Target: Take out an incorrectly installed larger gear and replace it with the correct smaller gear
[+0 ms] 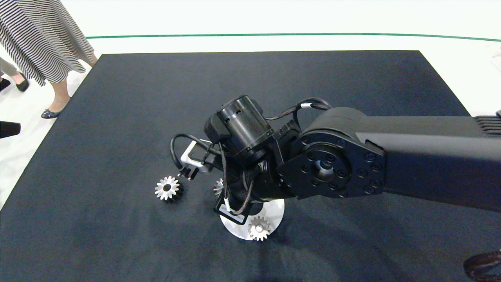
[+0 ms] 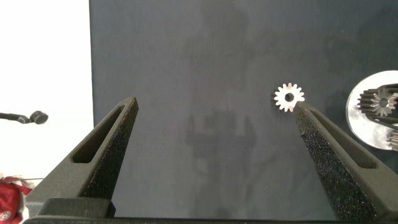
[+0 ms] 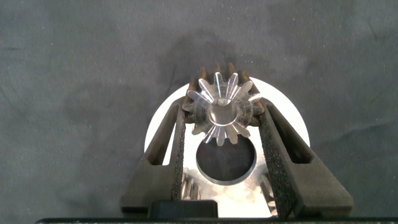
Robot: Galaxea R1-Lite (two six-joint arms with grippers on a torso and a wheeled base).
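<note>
Two grippers, three gears on record, one plate.

Right gripper point(image 3: 221, 109): lowered over the round silver plate point(image 1: 274, 209) near the front middle of the black mat point(image 1: 313, 78). Its right arm point(image 1: 391, 156) reaches in from the right edge. Jaws drawn in narrow, both fingers point(image 3: 180, 134) pressing the teeth of the smaller gear point(image 3: 221, 115) from either side.

Smaller gear: silver, tapered face towards the wrist camera, clamped between the fingers. In the right wrist view it lies over the plate's rim, just beside the round dark hole point(image 3: 225, 160) in the plate. Whether it touches the plate cannot be told.

Larger gear point(image 1: 167, 188): silver, blunt teeth, broad dark centre. Lies flat on the mat, apart from the plate, on the side away from the right arm's base. Nothing grips it.

Third gear point(image 1: 259, 228): small, silver, sits on the plate near its front rim.

Gear teeth point(image 1: 218, 187): a few show beside the right wrist in the head view; the rest is hidden by the arm.

Left gripper point(image 2: 214, 106): held above bare mat, jaws spread wide, nothing between them. The larger gear is just past the tip of one finger point(image 2: 329, 149).

Person point(image 1: 58, 94): striped skirt, legs and dark shoes, beyond the far left corner of the mat.
</note>
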